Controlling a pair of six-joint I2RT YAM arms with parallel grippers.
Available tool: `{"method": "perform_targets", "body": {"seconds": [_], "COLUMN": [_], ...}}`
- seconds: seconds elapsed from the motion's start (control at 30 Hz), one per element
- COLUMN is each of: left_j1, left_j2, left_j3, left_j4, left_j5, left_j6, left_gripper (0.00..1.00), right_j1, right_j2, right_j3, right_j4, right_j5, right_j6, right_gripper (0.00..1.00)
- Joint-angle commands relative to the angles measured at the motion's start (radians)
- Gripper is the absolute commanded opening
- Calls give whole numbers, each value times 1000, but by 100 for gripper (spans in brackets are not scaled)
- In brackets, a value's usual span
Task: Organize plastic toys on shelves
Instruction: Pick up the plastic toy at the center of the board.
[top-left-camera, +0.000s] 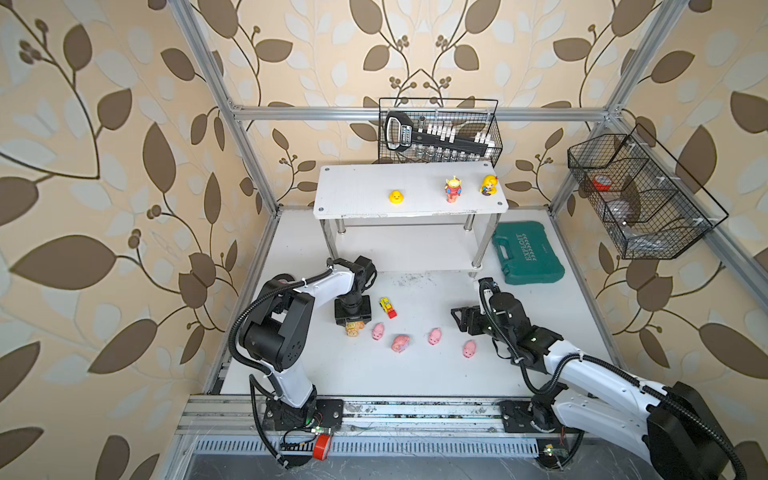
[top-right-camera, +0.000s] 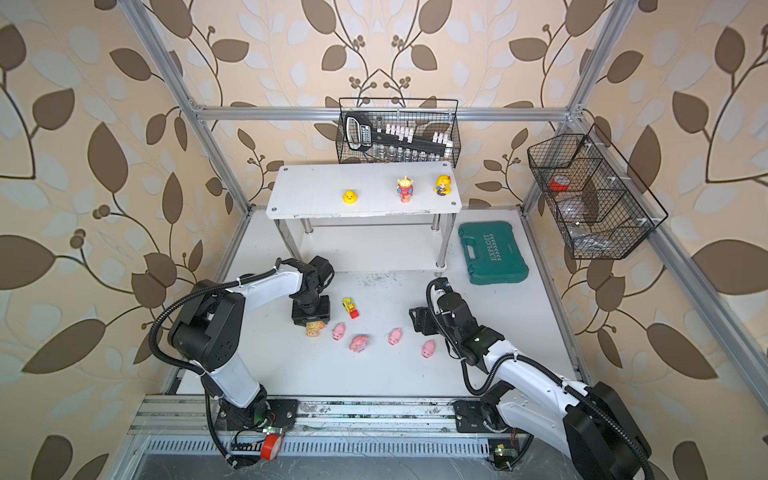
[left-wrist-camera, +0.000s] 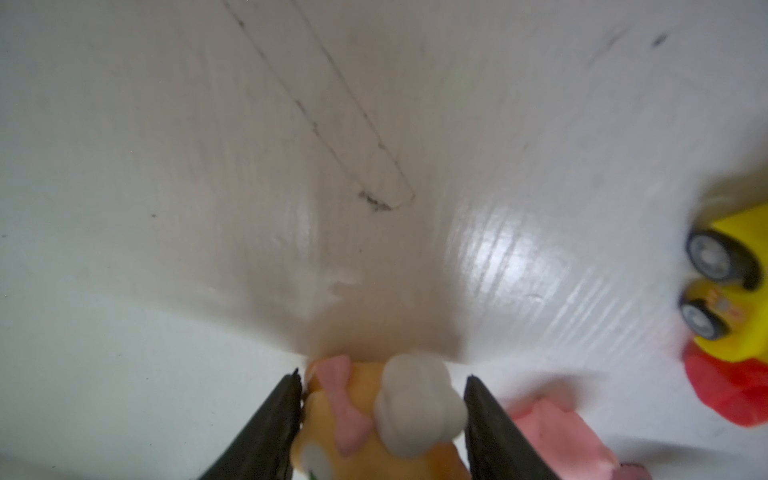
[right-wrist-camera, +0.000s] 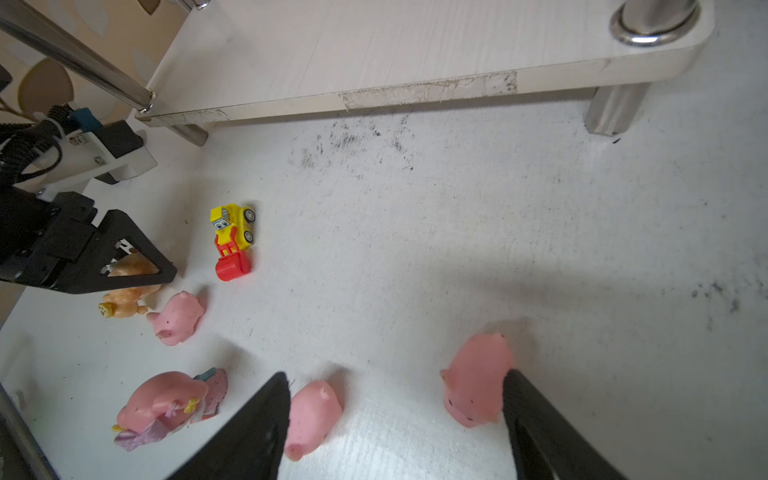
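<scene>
The white two-tier shelves (top-left-camera: 353, 191) stand at the back. A yellow duck (top-left-camera: 396, 197), a yellow-headed alien (top-left-camera: 452, 189) and a yellow doll (top-left-camera: 488, 185) are on the top board. On the table lie the orange animal with a pink bow (left-wrist-camera: 365, 419), a yellow-red vehicle (top-left-camera: 387, 307) and several pink piglets (top-left-camera: 378, 331) (top-left-camera: 434, 336) (top-left-camera: 469, 348). My left gripper (left-wrist-camera: 382, 378) points down over the orange animal, both fingers against its sides. My right gripper (right-wrist-camera: 397, 374) hovers open above two piglets (right-wrist-camera: 311, 415) (right-wrist-camera: 478, 382), gripping neither.
A green tool case (top-left-camera: 528, 253) lies right of the shelves. One black wire basket (top-left-camera: 440, 129) hangs behind the shelves and another (top-left-camera: 640, 195) on the right frame. A red tape roll (top-left-camera: 322, 446) sits by the front rail.
</scene>
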Motion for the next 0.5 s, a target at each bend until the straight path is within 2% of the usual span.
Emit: {"method": "perform_targets", "body": {"seconds": [0.0, 0.13, 0.23, 0.47], "left_j1": [7, 5, 5, -20], "left_j2": [-64, -85, -129, -340], "left_j3": [16, 35, 81, 243], "left_j4": [-39, -77, -138, -269], "left_j5": [0, -36, -109, -241], "left_j6": [-15, -15, -14, -18], "left_gripper": [50, 49, 48, 44], "right_j1": [-5, -4, -5, -5], "right_j2": [3, 3, 4, 6], "right_j3": [6, 8, 10, 17], "right_j4": [12, 12, 10, 6], "right_j5": [-10, -7, -7, -2], "right_j6": [-11, -12, -13, -17], "right_gripper": [78, 78, 78, 78]}}
